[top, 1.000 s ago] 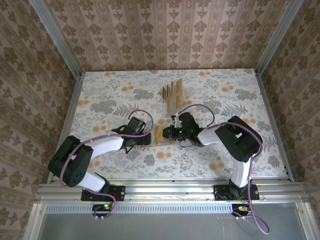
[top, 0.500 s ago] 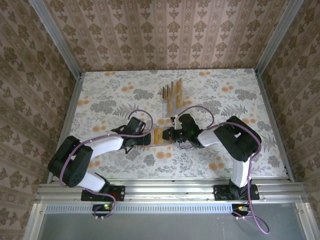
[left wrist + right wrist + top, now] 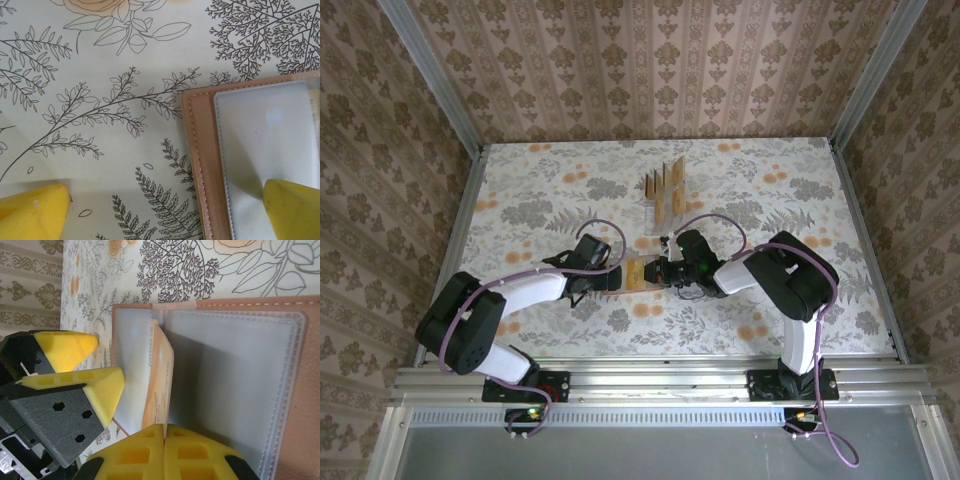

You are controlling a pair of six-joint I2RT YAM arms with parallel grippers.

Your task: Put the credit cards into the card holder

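Thin tan credit card (image 3: 159,375) is clamped in your right claw (image 3: 164,429), far end inside the flat reddish-brown card holder (image 3: 306,390) just ahead. Your left claw (image 3: 165,207) is spread wide, straddling its edge.

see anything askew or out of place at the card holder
Only the credit card in the right end effector: it stands tilted on edge at the mouth of a clear pocket of the open card holder, not lying flat. Nothing looks spilled or damaged.

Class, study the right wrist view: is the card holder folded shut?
No, the card holder lies open, clear pockets showing, a card at one pocket's edge.
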